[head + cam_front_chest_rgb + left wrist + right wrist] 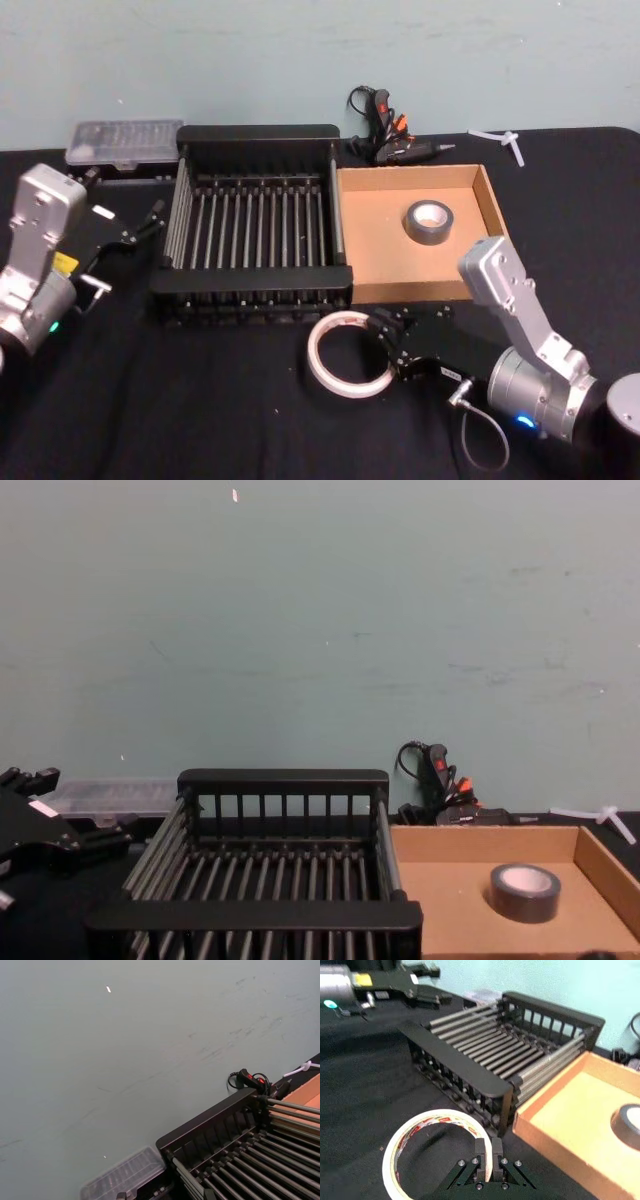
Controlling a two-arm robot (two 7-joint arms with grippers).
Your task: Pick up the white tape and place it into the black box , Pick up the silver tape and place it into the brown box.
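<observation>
Just in front of the black box (255,222), above the dark desk (150,400), the white tape (345,352) is held in the air, and my right hand (385,338) has its fingers pressed together on the ring's thin wall, one inside and one outside. I judge the ring light and stiff: pinched at one spot it keeps its round shape, so a firm grip across the wall suits it best. The silver tape (430,221) already sits in the brown box (365,240). My left hand (150,222) hangs spread beside the black box's left wall, idle.
</observation>
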